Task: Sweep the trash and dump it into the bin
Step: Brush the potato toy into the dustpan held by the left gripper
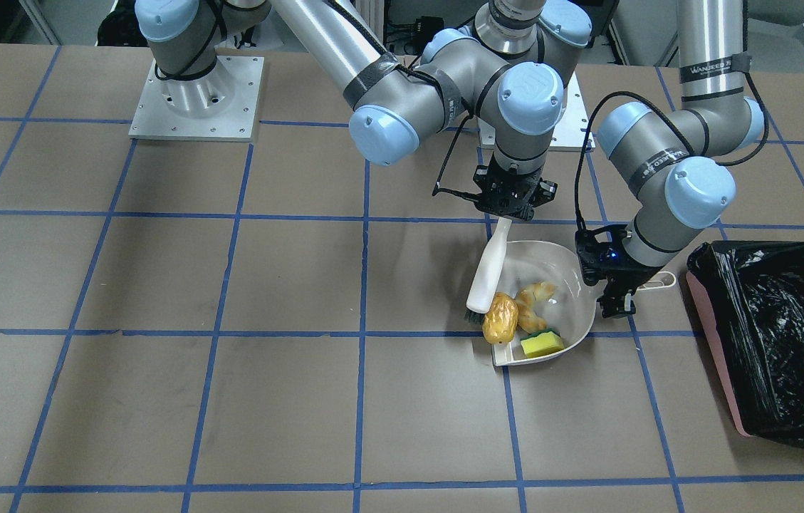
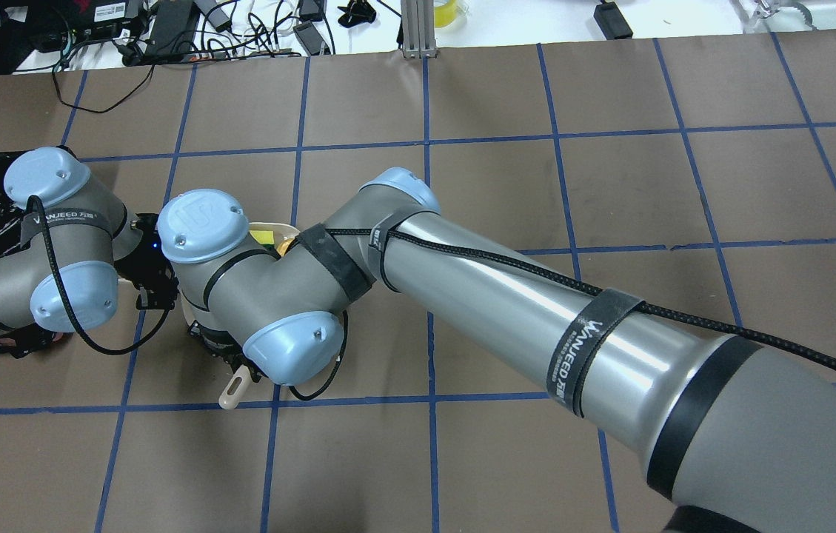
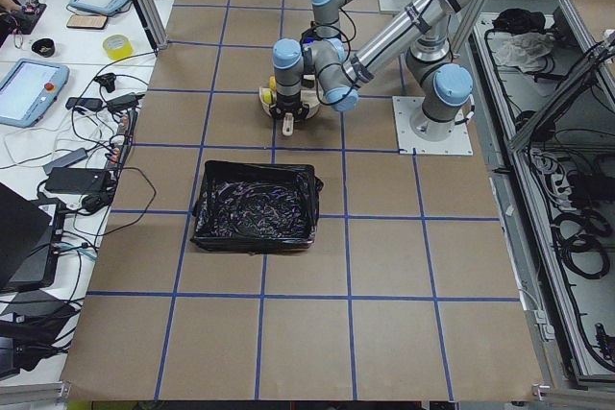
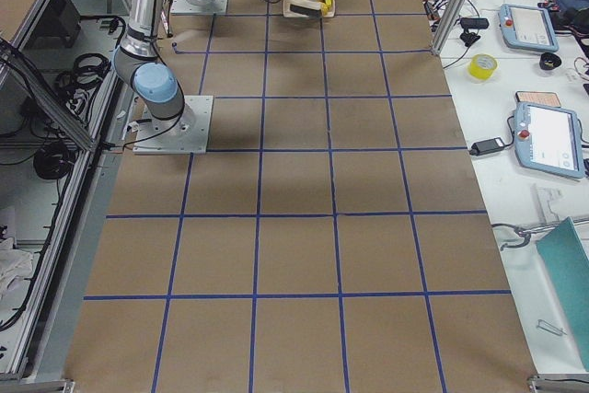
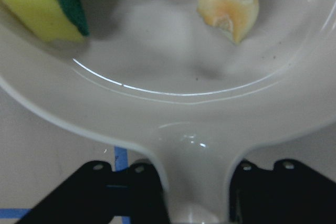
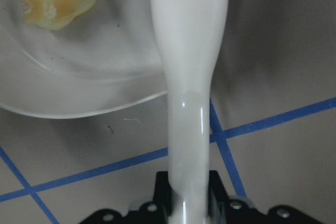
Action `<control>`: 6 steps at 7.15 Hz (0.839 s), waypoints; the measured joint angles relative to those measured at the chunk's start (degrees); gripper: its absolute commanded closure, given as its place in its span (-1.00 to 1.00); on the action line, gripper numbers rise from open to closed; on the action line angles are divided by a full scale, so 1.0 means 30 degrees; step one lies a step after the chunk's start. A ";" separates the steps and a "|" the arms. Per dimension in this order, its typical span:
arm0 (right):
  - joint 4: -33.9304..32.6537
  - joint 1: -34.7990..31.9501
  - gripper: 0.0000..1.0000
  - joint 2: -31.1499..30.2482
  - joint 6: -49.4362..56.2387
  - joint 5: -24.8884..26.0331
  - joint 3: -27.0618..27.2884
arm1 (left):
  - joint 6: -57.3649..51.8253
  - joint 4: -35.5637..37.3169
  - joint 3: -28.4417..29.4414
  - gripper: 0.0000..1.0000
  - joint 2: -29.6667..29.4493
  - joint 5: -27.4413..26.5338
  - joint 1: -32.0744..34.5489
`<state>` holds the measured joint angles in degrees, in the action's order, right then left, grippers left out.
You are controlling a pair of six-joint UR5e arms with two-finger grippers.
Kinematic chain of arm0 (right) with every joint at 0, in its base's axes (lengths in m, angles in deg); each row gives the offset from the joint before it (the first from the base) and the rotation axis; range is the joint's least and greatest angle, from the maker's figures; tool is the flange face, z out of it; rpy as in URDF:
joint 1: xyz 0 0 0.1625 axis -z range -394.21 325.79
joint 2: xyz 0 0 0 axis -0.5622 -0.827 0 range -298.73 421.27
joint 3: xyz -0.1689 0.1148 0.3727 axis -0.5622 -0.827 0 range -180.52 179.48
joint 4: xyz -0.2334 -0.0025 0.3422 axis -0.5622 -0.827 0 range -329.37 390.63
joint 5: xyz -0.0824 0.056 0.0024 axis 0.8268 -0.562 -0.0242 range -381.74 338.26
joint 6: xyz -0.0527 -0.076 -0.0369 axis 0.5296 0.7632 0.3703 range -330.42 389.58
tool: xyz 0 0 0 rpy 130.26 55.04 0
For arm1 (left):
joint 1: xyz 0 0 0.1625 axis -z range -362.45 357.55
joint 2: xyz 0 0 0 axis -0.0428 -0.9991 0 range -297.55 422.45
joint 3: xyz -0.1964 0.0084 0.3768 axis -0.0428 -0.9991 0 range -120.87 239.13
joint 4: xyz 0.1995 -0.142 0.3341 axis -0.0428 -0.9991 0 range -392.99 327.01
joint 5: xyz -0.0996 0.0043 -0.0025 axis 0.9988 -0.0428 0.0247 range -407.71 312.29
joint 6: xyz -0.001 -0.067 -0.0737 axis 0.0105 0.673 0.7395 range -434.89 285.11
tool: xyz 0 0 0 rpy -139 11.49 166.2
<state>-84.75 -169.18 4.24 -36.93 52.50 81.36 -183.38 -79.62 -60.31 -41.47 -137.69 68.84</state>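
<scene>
A white dustpan (image 1: 562, 272) lies flat on the table. In it are the tan croissant (image 1: 535, 302) and the yellow sponge with a green side (image 1: 543, 345). The golden-brown potato-like lump (image 1: 500, 318) sits at the pan's open edge. My left gripper (image 1: 619, 303) is shut on the dustpan's handle (image 5: 195, 156). My right gripper (image 1: 510, 212) is shut on a white brush's handle (image 6: 189, 51). The brush's dark bristles (image 1: 474, 314) touch the table right beside the lump. The pink bin with its black bag (image 1: 779, 342) stands apart from the pan on my left.
Both arms are crowded together over the pan, the right arm reaching across from its base (image 1: 195, 92). Blue tape lines grid the brown table (image 1: 231, 399). Cables and devices lie past the far edge (image 2: 166, 29). The bin also shows in the exterior left view (image 3: 255, 204).
</scene>
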 measured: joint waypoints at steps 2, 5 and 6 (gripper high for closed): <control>0.0944 -0.0156 1.00 -0.0023 -0.0125 -0.0306 -0.0704 | 0.0133 -0.0332 0.0364 1.00 -0.0150 0.0065 -0.0003; 0.3483 -0.0179 1.00 -0.0307 0.0365 0.1294 -0.0940 | 0.0105 -0.0393 0.0411 1.00 -0.0371 0.0300 -0.0022; 0.4291 -0.0168 1.00 -0.0581 0.0632 0.1727 -0.0886 | 0.0075 -0.0402 0.0399 1.00 -0.0413 0.0347 -0.0028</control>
<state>-71.88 -169.68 2.50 -35.03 57.68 78.70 -183.16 -80.83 -59.12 -42.71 -136.65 68.75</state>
